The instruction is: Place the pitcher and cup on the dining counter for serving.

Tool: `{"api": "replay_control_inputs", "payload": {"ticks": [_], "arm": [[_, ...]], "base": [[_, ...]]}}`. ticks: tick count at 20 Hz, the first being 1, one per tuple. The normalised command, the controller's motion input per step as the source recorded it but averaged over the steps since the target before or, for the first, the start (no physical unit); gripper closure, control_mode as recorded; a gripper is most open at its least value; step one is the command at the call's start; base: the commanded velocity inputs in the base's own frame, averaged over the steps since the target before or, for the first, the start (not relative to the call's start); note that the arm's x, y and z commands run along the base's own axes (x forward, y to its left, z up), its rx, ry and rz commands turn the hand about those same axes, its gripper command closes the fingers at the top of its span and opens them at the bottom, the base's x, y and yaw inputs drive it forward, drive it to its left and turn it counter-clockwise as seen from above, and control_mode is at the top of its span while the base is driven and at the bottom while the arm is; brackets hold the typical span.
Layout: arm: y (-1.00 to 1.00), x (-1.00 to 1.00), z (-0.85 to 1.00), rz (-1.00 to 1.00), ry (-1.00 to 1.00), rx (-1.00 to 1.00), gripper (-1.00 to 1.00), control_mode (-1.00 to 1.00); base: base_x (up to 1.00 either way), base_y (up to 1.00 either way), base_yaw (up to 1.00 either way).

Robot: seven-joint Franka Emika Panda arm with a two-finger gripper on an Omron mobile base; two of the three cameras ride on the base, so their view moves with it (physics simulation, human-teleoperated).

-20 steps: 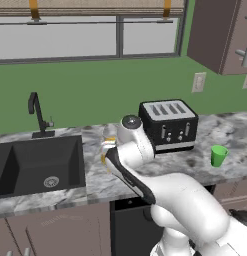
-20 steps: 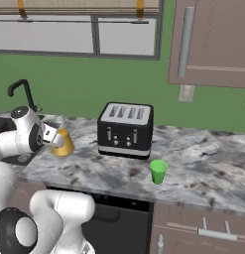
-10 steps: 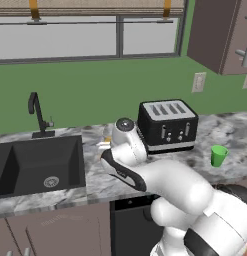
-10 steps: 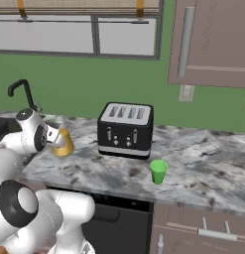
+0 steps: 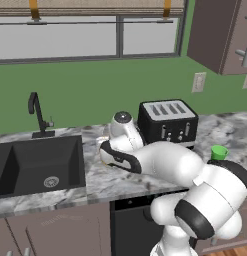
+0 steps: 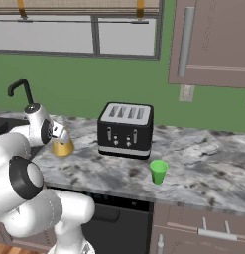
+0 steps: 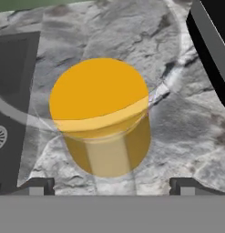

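Tabletop: grey-white marbled stone tabletop [image 6: 193, 163] along a green wall, over taupe cabinet fronts; a black dishwasher front sits below it.
Room: wide window [image 5: 85, 42] above the tabletop; dark upper cabinet [image 6: 213, 42] to the right; two wall outlets [image 5: 198, 82].
Sink: one black basin [image 5: 37, 162] set into the tabletop, with one black faucet [image 5: 37, 112] behind it.
Toaster: one black four-slot toaster [image 6: 125, 130], upright.
Pitcher: one pitcher [image 6: 61, 143], upright on the tabletop between sink and toaster; yellow-orange lower part, clear upper part.
Cup: one green cup [image 6: 158, 171], upright, in front of the toaster, toward its right.
Hand: one hand [image 7: 111, 185], fingers spread wide apart above the pitcher, gripping nothing.
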Motion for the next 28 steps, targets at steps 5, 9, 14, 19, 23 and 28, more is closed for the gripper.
{"api": "replay_control_inputs", "payload": {"ticks": [5, 9, 14, 19, 23, 28], "arm": [[0.0, 0.19, -0.13, 0.0, 0.02, 0.0, -1.0, -1.0], [0.0, 0.23, -0.18, 0.0, 0.01, 0.0, -1.0, -1.0], [0.0, 0.18, -0.28, 0.0, 0.03, 0.0, -1.0, -1.0], [0.0, 0.0, -0.51, 0.0, 0.04, 0.0, 1.0, -1.0], [0.0, 0.0, -0.2, 0.0, 0.0, 0.0, 1.0, -1.0], [0.0, 0.0, 0.0, 0.0, 0.0, 0.0, 1.0, -1.0]], "base": [[0.0, 0.0, 0.0], [0.0, 0.0, 0.0], [0.0, 0.0, 0.0], [0.0, 0.0, 0.0], [0.0, 0.0, 0.0], [0.0, 0.0, 0.0]]}}
